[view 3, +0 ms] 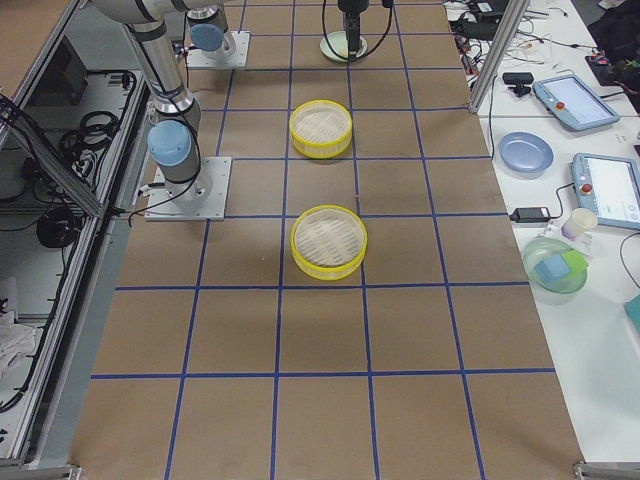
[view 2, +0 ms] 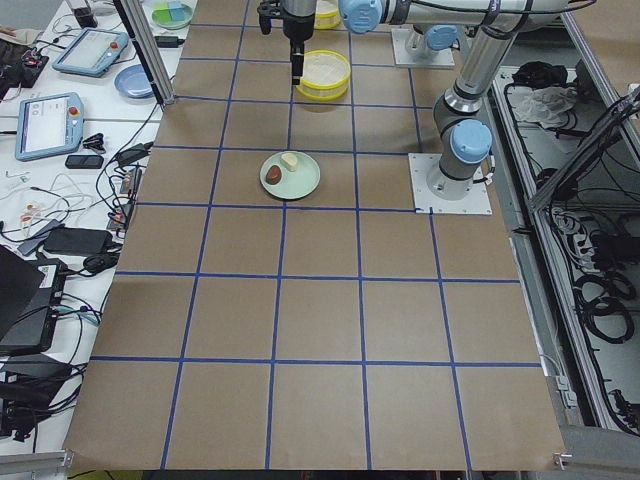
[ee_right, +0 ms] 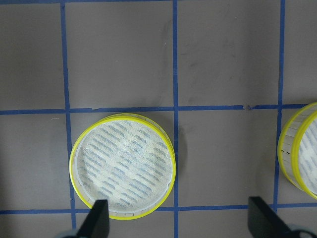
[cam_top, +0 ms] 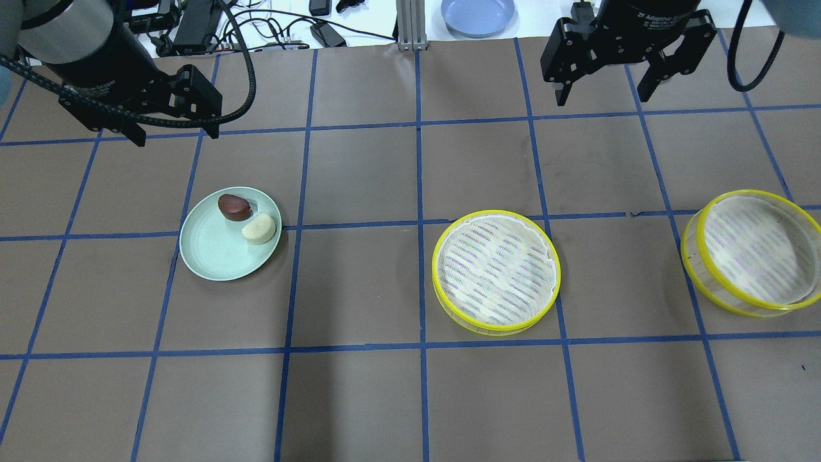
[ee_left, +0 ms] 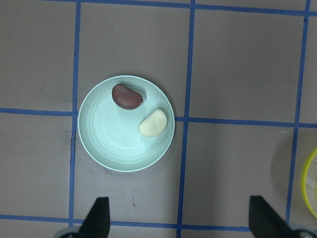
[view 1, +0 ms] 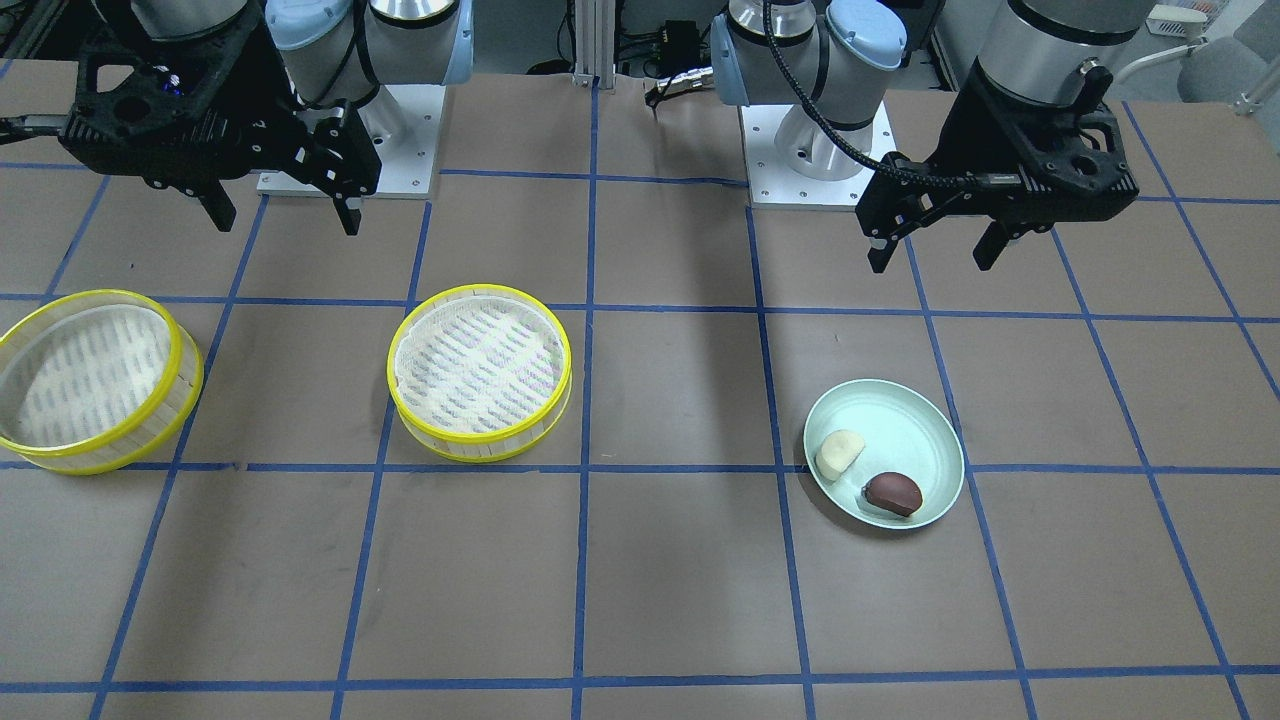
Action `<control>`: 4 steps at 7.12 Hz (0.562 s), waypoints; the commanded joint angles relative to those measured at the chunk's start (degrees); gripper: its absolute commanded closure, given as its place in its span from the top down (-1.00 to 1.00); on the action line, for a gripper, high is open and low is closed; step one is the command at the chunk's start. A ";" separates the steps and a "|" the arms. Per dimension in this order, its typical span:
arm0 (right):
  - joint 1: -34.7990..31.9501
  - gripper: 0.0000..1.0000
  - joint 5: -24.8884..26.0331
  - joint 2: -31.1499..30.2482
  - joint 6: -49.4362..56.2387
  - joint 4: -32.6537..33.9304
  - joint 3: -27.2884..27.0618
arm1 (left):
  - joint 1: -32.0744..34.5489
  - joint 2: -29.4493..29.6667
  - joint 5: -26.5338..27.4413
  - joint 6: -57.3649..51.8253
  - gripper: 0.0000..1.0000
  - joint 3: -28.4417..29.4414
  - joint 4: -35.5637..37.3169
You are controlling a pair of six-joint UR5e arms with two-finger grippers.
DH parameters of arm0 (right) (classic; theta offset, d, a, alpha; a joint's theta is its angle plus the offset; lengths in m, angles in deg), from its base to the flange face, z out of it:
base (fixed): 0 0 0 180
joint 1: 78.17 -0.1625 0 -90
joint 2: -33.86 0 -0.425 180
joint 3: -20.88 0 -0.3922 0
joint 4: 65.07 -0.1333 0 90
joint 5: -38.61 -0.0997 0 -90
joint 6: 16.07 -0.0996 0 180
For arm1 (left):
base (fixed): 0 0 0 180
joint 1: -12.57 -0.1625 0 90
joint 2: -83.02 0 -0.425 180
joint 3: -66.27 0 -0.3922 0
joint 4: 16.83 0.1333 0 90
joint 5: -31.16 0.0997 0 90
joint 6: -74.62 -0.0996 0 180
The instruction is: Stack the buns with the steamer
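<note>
A cream-white bun (cam_top: 259, 228) and a glossy reddish-brown bun (cam_top: 233, 207) lie side by side on a pale green plate (cam_top: 211, 250); they also show in the left wrist view, cream bun (ee_left: 153, 123), brown bun (ee_left: 127, 96). Two yellow-rimmed steamer baskets stand apart: one mid-table (cam_top: 495, 271), one at the right (cam_top: 752, 251). My left gripper (cam_top: 174, 136) is open and empty, high above the table behind the plate. My right gripper (cam_top: 601, 95) is open and empty, high behind the middle steamer (ee_right: 123, 164).
A blue plate (cam_top: 478, 13) and cables lie off the mat at the far edge. Blue tape lines grid the brown table. Tablets and a bowl sit on the side bench (view 3: 560, 265).
</note>
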 commanded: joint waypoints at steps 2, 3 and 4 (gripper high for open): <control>-0.09 1.00 0.03 0.02 0.03 0.01 -0.03 | -0.09 0.07 -0.13 0.00 1.00 -0.19 -0.02; -0.09 1.00 -0.31 0.10 0.03 -0.34 -0.30 | -0.09 0.08 0.05 0.00 1.00 -0.20 -0.02; 0.00 1.00 -0.40 -0.07 0.21 -0.09 -2.73 | -0.26 0.08 0.05 0.00 1.00 -0.20 0.07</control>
